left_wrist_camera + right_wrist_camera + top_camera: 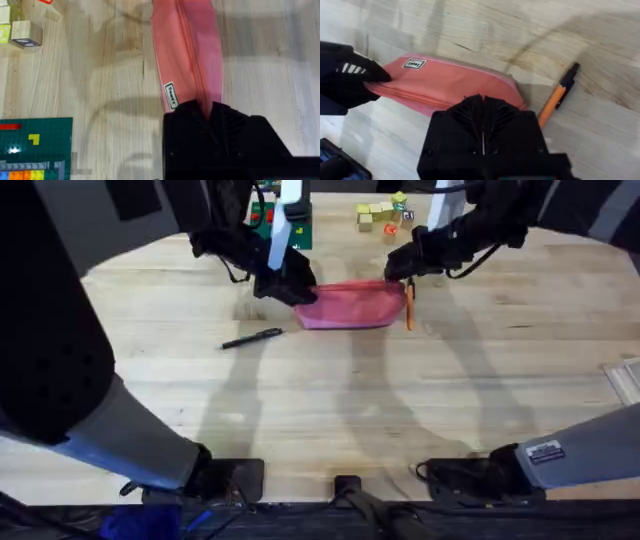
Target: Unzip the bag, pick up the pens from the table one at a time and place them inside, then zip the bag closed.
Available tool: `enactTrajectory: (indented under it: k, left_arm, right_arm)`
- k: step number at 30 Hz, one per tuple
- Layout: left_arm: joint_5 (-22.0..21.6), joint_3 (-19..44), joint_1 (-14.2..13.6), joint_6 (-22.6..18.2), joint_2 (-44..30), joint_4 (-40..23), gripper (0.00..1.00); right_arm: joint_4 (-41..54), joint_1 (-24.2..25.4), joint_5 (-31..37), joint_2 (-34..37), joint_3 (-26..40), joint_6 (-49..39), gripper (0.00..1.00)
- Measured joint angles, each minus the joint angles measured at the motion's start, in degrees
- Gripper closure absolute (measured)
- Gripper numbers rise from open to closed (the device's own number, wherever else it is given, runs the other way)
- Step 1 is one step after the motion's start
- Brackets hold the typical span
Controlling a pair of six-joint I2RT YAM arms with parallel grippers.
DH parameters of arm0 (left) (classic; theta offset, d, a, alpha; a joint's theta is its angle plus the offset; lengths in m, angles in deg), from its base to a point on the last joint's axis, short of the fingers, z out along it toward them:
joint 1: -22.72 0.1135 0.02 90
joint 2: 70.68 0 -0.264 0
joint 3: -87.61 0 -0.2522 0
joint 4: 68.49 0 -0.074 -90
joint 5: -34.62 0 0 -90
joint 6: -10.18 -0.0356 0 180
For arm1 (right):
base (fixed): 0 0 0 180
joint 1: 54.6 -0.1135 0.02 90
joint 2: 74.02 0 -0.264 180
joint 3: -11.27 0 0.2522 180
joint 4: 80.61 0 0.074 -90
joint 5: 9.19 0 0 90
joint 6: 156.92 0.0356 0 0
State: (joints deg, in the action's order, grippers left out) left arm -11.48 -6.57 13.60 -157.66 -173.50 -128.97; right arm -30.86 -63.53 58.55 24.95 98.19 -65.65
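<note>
Pale plank table (330, 400) (bag (350, 305) central) — bricks (378, 213) behind

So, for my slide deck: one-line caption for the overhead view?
Both grippers, left and right, hold opposite ends of the pink bag; black pen and orange pen lie on the table.

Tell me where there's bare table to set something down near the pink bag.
Bare wood lies between the black pen and the arm bases, and toward the table's right edge. It is crowded around the bag: the left hand at one end, the right hand and orange pen at the other, blocks behind.
</note>
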Motion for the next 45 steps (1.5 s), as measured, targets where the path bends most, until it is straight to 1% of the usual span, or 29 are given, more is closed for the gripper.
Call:
enactTrajectory:
  k: [6, 15, 19, 20, 25, 32, 36, 45]
  left_arm:
    - [0.0, 0.0, 0.0, 0.0, 0.0, 0.0, 0.958]
    - [0.0, 0.0, 0.0, 0.0, 0.0, 0.0, 0.958]
    - [0.0, 0.0, 0.0, 0.0, 0.0, 0.0, 0.958]
    - [0.0, 0.0, 0.0, 0.0, 0.0, -0.1, 0.958]
    - [0.0, 0.0, 0.0, 0.0, 0.0, -0.2, 0.958]
    - [0.0, 0.0, 0.0, 0.0, 0.0, -0.2, 0.958]
    - [0.0, 0.0, 0.0, 0.0, 0.0, -0.2, 0.958]
    - [0.0, 0.0, 0.0, 0.0, 0.0, -0.3, 0.958]
  right_arm:
    - [0.0, 0.0, -0.4, -0.1, 0.0, 0.0, 0.970]
    - [0.2, 0.0, -6.7, -3.6, 0.0, 1.3, 0.968]
    - [0.8, -0.4, -7.8, -3.7, 0.0, 3.2, 0.969]
    - [0.9, -1.9, -7.8, -3.7, 0.0, 4.3, 0.969]
    - [0.5, -6.5, -7.2, -3.7, 0.0, 6.5, 0.968]
    - [-3.8, -13.0, -6.0, -3.8, 0.0, 10.6, 0.968]
    - [-5.7, -15.7, -5.6, -3.4, 0.0, 13.8, 0.968]
    - [-13.7, -20.3, -5.2, 0.0, 0.0, 21.5, 0.969]
